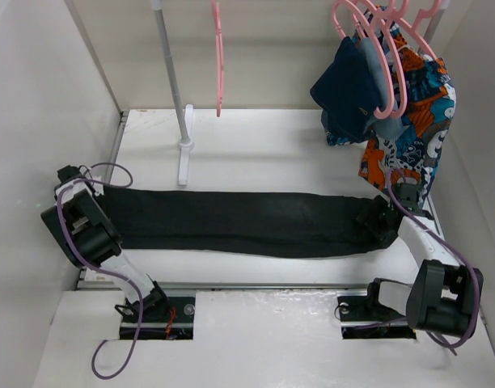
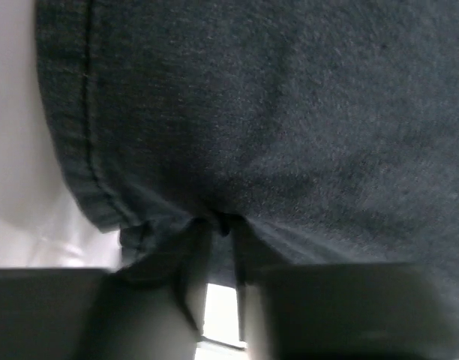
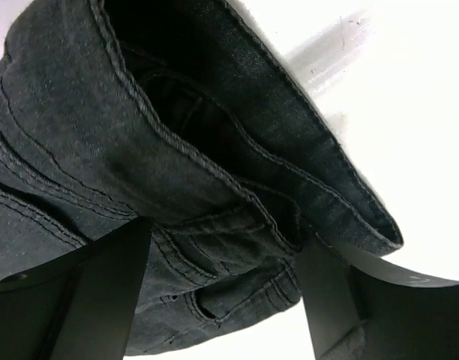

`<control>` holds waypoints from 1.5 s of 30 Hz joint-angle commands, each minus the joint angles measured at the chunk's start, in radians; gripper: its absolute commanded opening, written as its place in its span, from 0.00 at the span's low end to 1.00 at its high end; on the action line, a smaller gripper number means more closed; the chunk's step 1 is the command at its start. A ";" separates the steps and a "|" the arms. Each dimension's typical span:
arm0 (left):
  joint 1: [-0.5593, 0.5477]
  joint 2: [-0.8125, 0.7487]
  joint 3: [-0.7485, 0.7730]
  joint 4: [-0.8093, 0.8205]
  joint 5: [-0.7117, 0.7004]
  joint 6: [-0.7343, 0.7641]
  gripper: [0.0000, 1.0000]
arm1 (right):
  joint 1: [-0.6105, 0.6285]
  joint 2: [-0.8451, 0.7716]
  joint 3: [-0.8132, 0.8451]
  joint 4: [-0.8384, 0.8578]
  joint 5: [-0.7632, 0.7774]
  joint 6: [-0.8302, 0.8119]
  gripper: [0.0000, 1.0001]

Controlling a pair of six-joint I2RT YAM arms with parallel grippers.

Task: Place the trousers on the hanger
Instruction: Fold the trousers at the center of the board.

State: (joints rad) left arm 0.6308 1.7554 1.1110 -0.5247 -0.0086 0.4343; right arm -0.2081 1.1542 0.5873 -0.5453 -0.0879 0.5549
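Trousers of black fabric (image 1: 239, 222) lay unhung, left gripper (image 2: 218, 232) clamping their hem, right gripper (image 3: 226, 240) agape, thin pink plastic hanger (image 1: 219, 56) bare.

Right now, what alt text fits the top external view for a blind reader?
Black trousers lie flat across a white table, the left hand at one end and the right hand at the other. Behind them a bare pink hanger hangs near a white pole; further right, pink hangers carry navy and patterned clothes.

Grey rack pole (image 1: 169, 65) on a white foot; white table (image 1: 264, 149) beneath it, plain white walls (image 1: 37, 97) behind and flanking it; even light.
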 commanded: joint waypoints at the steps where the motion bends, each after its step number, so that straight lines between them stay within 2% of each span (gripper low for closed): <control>1: 0.009 -0.007 -0.017 0.031 0.019 -0.012 0.02 | 0.006 0.015 -0.006 0.061 -0.016 0.013 0.78; 2: 0.009 -0.007 -0.017 0.031 0.028 -0.012 0.00 | 0.006 0.015 -0.006 0.061 -0.007 0.013 0.75; 3: 0.009 -0.020 -0.017 0.031 0.029 -0.002 0.00 | 0.006 0.015 0.003 0.061 0.002 0.013 0.63; 5: 0.009 -0.036 -0.026 0.031 0.029 0.011 0.00 | 0.006 0.002 0.017 0.051 0.058 0.004 0.47; 6: 0.009 -0.049 -0.027 0.031 0.029 0.021 0.00 | 0.006 -0.013 0.034 0.036 0.079 -0.010 0.33; 7: 0.009 -0.050 -0.027 0.031 0.029 0.021 0.00 | 0.006 -0.025 0.043 0.025 0.094 -0.029 0.26; 10: 0.009 -0.085 -0.017 0.031 -0.005 0.043 0.00 | 0.006 -0.034 0.087 -0.021 0.145 -0.073 0.07; 12: 0.009 -0.103 -0.007 0.031 -0.019 0.064 0.00 | 0.006 -0.034 0.114 -0.039 0.186 -0.096 0.00; 19: 0.009 -0.143 0.211 -0.061 -0.054 0.096 0.00 | 0.006 -0.028 0.357 -0.108 0.269 -0.217 0.00; 23: -0.013 -0.143 0.335 -0.103 -0.054 0.096 0.00 | 0.006 0.038 0.517 -0.153 0.260 -0.271 0.00; 25: -0.022 -0.165 0.377 -0.127 -0.054 0.096 0.00 | 0.006 0.061 0.539 -0.165 0.231 -0.285 0.00; 34: -0.022 -0.244 0.287 -0.098 -0.126 0.139 0.00 | -0.132 -0.028 0.539 -0.136 0.160 -0.296 0.00; 36: -0.022 -0.244 0.265 -0.098 -0.081 0.139 0.00 | -0.132 -0.037 0.516 -0.088 0.111 -0.305 0.00; 37: -0.022 -0.244 0.253 -0.124 -0.062 0.130 0.00 | -0.145 -0.037 0.491 -0.070 0.038 -0.314 0.00; 40: -0.022 -0.269 0.214 -0.133 -0.019 0.101 0.00 | -0.145 -0.189 0.450 0.016 -0.015 -0.257 0.00; 42: -0.022 -0.315 0.175 -0.091 -0.019 0.089 0.00 | -0.133 -0.279 0.460 -0.016 0.119 -0.215 0.00; 43: -0.022 -0.324 0.133 -0.068 -0.031 0.089 0.00 | -0.132 -0.280 0.473 -0.048 0.277 -0.214 0.00; 45: -0.022 -0.324 0.101 -0.035 -0.031 0.089 0.00 | -0.132 -0.194 0.456 -0.102 0.371 -0.228 0.00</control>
State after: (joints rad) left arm 0.5751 1.4868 1.2411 -0.7189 0.0601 0.4992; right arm -0.3084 0.9199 1.0138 -0.7353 -0.0708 0.3363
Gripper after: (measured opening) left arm 0.010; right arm 0.145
